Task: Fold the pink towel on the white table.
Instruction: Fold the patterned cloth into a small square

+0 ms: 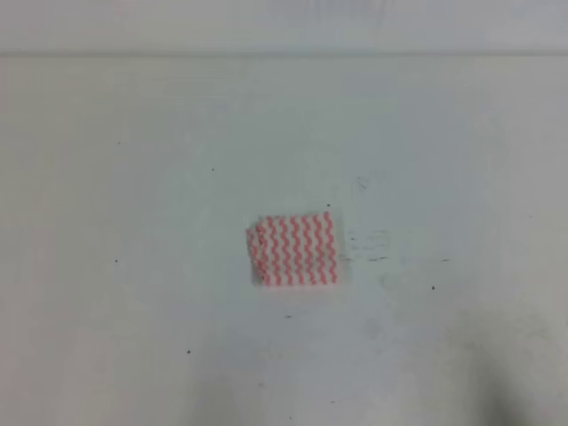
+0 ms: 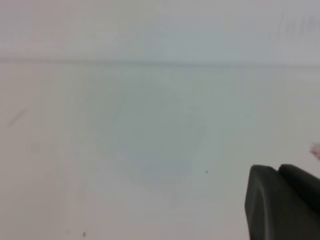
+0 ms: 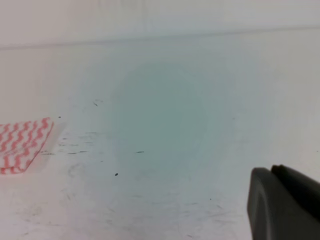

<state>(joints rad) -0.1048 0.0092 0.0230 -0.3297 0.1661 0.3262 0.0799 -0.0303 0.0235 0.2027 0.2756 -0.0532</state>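
The towel [image 1: 295,249] is seen lying folded into a small, nearly square packet on the table [image 1: 133,177], close to the middle of the exterior view and slightly toward the near side. Its pink-and-white zigzag stripes face up, and at its left edge a narrow layer sticks out a little from under the top one. Some dark scuff marks [image 1: 368,248] are found on the table just to the right of the towel, and small dark specks are scattered over the surface.

In the right wrist view the towel [image 3: 22,145] is shown at the left edge, flat on the table [image 3: 165,115], well apart from the right gripper [image 3: 285,202], of which only a dark part is seen in the lower right corner. How far its fingers are open cannot be told, and nothing is seen held in them.

In the left wrist view only a dark part of the left gripper [image 2: 282,202] is visible in the lower right corner above the table [image 2: 125,150]. Its opening cannot be told either. A tiny pink spot [image 2: 315,150] at the right edge is perhaps the towel, but the picture is too blurred to be sure.
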